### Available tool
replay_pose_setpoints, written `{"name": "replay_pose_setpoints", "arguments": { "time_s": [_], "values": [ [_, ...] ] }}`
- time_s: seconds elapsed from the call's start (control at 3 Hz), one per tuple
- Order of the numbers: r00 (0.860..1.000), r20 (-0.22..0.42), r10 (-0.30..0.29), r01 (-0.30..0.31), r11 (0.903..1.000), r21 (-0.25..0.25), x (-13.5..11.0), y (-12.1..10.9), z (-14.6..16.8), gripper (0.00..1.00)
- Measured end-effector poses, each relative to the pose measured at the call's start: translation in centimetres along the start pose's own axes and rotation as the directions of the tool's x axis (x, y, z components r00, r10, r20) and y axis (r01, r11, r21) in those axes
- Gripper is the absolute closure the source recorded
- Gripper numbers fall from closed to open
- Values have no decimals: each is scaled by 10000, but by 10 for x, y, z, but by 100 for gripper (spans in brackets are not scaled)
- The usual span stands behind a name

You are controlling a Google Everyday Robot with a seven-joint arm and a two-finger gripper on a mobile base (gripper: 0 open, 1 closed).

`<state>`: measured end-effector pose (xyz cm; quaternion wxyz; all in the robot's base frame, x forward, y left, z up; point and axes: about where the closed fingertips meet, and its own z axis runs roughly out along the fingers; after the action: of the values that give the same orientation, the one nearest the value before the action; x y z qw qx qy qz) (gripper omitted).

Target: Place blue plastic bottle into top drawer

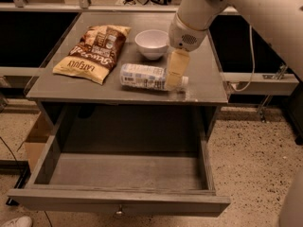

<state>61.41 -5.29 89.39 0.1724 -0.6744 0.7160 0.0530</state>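
Observation:
The blue plastic bottle [144, 76] lies on its side on the grey cabinet top [199, 93], its white cap pointing right. My gripper [175, 81] hangs from the white arm at the upper right, directly over the bottle's cap end, at or just above it. The top drawer [118, 200] is pulled wide open below the cabinet top, with its flat front panel and small knob nearest the camera. Nothing is inside it.
A brown-yellow chip bag [92, 53] lies on the left of the cabinet top. A white bowl [151, 42] stands behind the bottle. A white cable and a rail run along the right side. A cardboard box [35, 136] sits on the speckled floor at the left.

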Motion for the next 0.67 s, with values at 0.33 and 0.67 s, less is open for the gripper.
{"name": "replay_pose_setpoints", "arguments": {
  "time_s": [0.33,0.67],
  "values": [
    [9999,112,92,-91,9999,-88,-1,-2,5,0],
    [9994,296,175,-165,9993,-330,-6,-5,15,0]
  ]
}}
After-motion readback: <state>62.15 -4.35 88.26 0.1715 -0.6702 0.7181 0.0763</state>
